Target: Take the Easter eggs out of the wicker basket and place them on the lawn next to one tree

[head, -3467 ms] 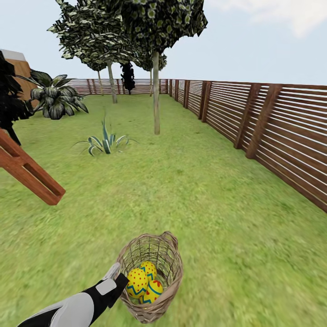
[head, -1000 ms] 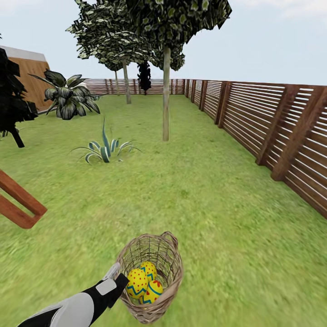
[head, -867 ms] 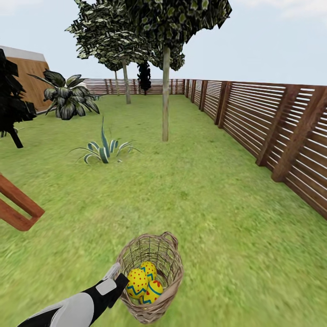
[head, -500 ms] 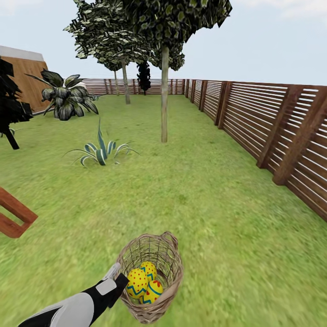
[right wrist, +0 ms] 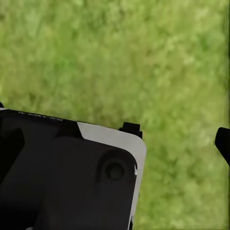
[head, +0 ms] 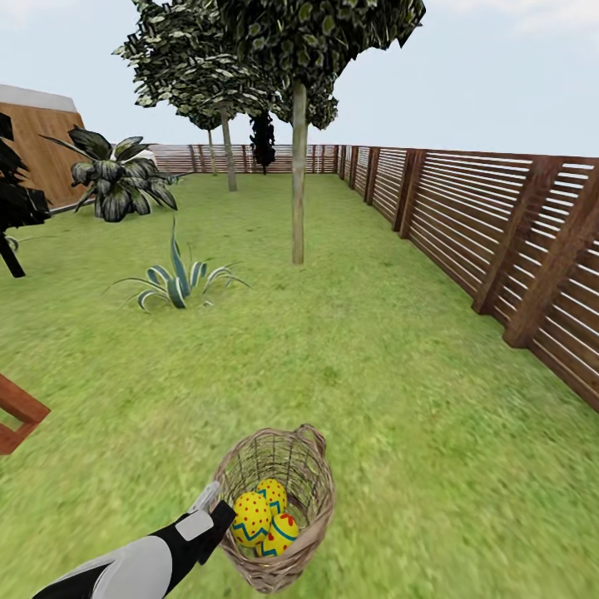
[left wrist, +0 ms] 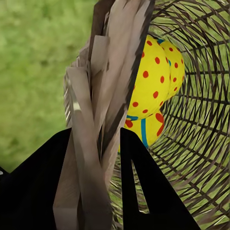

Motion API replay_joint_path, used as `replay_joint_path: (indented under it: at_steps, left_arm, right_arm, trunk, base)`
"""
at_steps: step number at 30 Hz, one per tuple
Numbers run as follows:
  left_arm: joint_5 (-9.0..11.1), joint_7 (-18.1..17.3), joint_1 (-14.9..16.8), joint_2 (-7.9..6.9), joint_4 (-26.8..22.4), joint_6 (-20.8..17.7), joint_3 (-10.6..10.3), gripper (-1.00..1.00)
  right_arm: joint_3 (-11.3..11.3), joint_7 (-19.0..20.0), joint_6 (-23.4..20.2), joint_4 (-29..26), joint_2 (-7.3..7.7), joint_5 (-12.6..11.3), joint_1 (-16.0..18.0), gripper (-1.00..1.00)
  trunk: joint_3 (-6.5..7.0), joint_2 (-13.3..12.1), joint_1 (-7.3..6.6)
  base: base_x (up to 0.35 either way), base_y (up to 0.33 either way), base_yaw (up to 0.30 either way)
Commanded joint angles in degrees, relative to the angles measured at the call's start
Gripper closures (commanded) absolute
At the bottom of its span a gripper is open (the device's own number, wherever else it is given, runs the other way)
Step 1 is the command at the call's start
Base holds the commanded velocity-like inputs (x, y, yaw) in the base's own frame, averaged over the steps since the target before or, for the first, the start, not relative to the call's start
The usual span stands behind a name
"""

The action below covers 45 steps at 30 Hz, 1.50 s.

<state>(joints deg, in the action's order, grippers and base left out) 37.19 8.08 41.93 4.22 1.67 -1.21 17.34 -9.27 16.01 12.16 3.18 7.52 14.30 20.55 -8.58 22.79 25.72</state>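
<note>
Head view | agave (head: 175, 281) left | tree (head: 298, 183) ahead | fence (head: 499, 241) right

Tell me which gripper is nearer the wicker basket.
Left. The left gripper is clamped on the wicker basket at its rim, one finger inside and one outside. The right gripper hangs open over bare lawn, no basket near it.

A fenced back garden under open sky: green lawn (head: 374, 349), slatted wooden fence (head: 466, 216) along one side, leafy trees (head: 298, 166), a striped agave plant (head: 173, 281).
</note>
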Motion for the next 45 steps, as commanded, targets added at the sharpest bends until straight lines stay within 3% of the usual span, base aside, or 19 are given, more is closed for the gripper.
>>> replay_joint_path:
  at_steps: [1,40,45]
  left_arm:
    - [-0.4,0.2,0.1,0.0,0.0,-0.1,0.7,1.0]
    - [-0.4,0.2,0.1,0.0,0.0,-0.1,0.7,1.0]
    - [-0.4,0.2,0.1,0.0,0.0,-0.1,0.7,1.0]
  right_arm:
    - [-0.5,0.1,0.4,0.2,0.04,0.5,0.1,-1.0]
    - [-0.5,-0.3,0.5,0.2,0.02,0.2,0.1,-1.0]
    - [-0.5,-0.3,0.6,0.2,-0.03,0.4,0.1,-1.0]
  trunk:
    - [-0.11,0.1,0.07]
    - [-0.11,0.1,0.07]
    - [-0.11,0.1,0.07]
  base:
    - [0.31,-0.121,0.0]
    - [0.31,-0.121,0.0]
    - [0.31,-0.121,0.183]
